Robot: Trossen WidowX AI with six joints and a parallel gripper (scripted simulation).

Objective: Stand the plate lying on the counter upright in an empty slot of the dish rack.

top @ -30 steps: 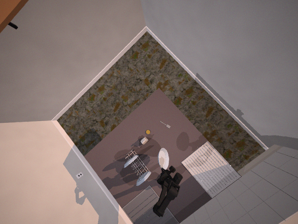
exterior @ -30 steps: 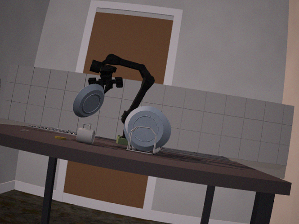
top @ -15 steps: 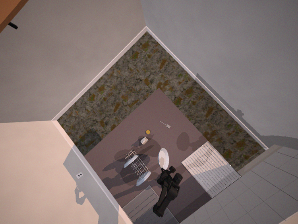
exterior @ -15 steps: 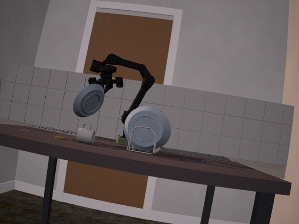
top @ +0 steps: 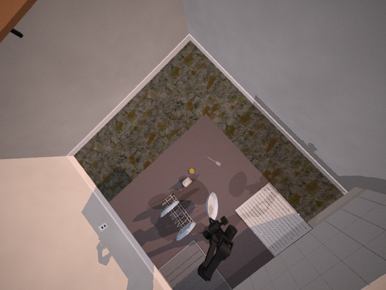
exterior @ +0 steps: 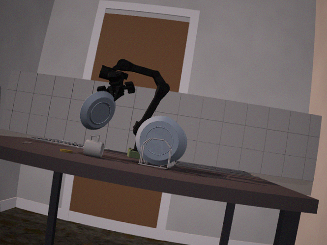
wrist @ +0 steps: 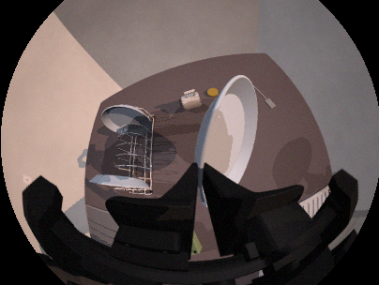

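Note:
My gripper (top: 214, 220) (exterior: 113, 94) (wrist: 198, 167) is shut on the rim of a pale grey plate (top: 211, 206) (exterior: 97, 111) (wrist: 231, 127) and holds it in the air, nearly upright and a little tilted. The plate hangs well above the brown counter (top: 203, 139) (exterior: 147, 177), beside the wire dish rack (top: 178, 213) (exterior: 140, 154) (wrist: 133, 153), not over it. The rack stands on the counter with one plate (top: 166, 211) (wrist: 121, 116) at its far end and one plate (top: 186, 231) (exterior: 160, 138) (wrist: 109, 180) at its near end. The slots between them are bare.
A white mug (top: 186, 181) (exterior: 93, 147) (wrist: 189, 97) and a small yellow disc (top: 191, 171) (exterior: 66, 150) (wrist: 212, 92) sit beyond the rack. A small utensil (top: 214, 161) lies further off. A white ribbed mat (top: 272, 216) lies beside the arm, a grey grid panel (top: 187, 262) by its base.

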